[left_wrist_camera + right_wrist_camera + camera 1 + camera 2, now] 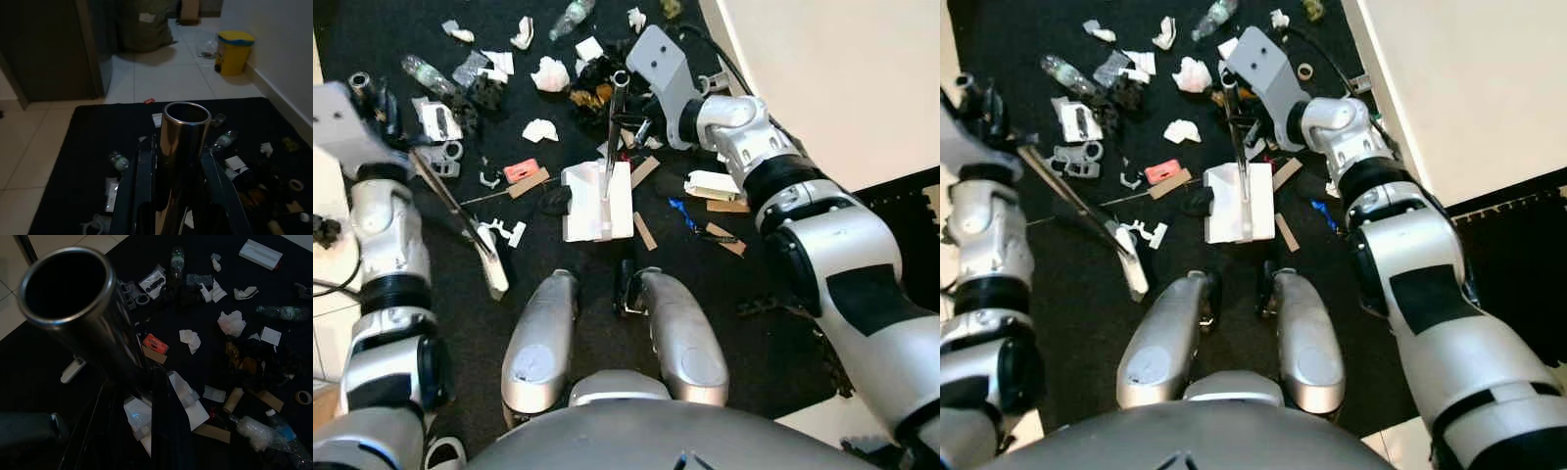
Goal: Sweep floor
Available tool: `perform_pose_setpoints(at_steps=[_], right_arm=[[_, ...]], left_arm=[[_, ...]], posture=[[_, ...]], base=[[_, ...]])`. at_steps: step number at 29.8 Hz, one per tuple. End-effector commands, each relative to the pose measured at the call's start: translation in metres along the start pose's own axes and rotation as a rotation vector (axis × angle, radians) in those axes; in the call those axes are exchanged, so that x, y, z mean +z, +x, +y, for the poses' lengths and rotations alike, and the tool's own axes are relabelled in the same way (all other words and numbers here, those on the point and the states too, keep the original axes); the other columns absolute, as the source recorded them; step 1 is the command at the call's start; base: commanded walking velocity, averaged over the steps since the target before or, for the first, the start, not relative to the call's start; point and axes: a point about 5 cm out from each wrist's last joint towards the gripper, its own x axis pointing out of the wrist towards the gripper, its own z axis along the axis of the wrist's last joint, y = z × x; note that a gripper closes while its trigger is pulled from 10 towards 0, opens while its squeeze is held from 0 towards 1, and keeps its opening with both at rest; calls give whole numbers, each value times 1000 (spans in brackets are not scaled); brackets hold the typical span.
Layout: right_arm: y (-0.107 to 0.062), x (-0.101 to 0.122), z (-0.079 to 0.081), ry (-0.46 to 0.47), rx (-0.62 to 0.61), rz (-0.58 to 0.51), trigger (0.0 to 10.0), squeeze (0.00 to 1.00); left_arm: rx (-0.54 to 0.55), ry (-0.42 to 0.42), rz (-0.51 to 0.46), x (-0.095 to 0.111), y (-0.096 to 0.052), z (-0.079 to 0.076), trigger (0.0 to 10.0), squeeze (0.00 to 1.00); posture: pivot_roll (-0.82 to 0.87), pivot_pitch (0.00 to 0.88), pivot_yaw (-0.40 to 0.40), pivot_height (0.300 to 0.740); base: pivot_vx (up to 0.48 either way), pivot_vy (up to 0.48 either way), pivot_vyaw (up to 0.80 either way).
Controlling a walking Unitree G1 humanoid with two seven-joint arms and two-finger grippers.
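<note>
Dustpan handle stands gripped in right hand, upright.

White dustpan and crumpled white paper lie on black mat, beside an orange-red card.

A black mat on pale tile carries scattered litter: crumpled tissues, plastic bottles, cardboard strips, an orange card, a white dustpan mid-mat, and a broom head near its left edge.
</note>
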Motion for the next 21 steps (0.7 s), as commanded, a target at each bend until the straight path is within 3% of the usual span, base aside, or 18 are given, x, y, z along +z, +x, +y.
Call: perform_pose_setpoints(at_steps=[1,2,3,6,10,12,16,18,21], right_arm=[[-1,-24,8,75,30,78,10000,0],[-2,-25,7,75,29,78,10000,0],[-2,-25,7,75,29,78,10000,0],[-3,-25,6,77,25,80,10000,0],[-3,-25,6,78,23,79,10000,0],[-3,-24,6,79,23,76,10000,0],[-3,-23,5,81,22,73,10000,0],[-3,-24,5,82,20,73,10000,0],[-3,-24,5,82,18,72,10000,0]], left_arm=[[20,-202,92,-26,-7,-18,10000,0],[5,-295,110,-28,-2,-30,10000,0],[5,-295,110,-28,-2,-30,10000,0],[-35,-446,114,-26,10,-47,10000,0],[-48,-535,105,-23,18,-53,10000,0],[-67,-600,79,-14,28,-64,10000,0],[-107,-610,35,-1,38,-75,10000,0],[-173,-567,-45,18,45,-83,10000,0],[-198,-543,-82,27,48,-85,10000,0]], posture=[[14,282,-118,740],[5,280,-115,740],[5,280,-115,740],[-2,281,-117,740],[-6,283,-118,740],[-13,284,-118,740],[-10,281,-115,740],[-2,280,-110,740],[1,279,-109,740]], base=[[0,0,0],[0,0,0],[0,0,0],[0,0,0],[0,0,0],[0,0,0],[0,0,0],[0,0,0],[0,0,0]])
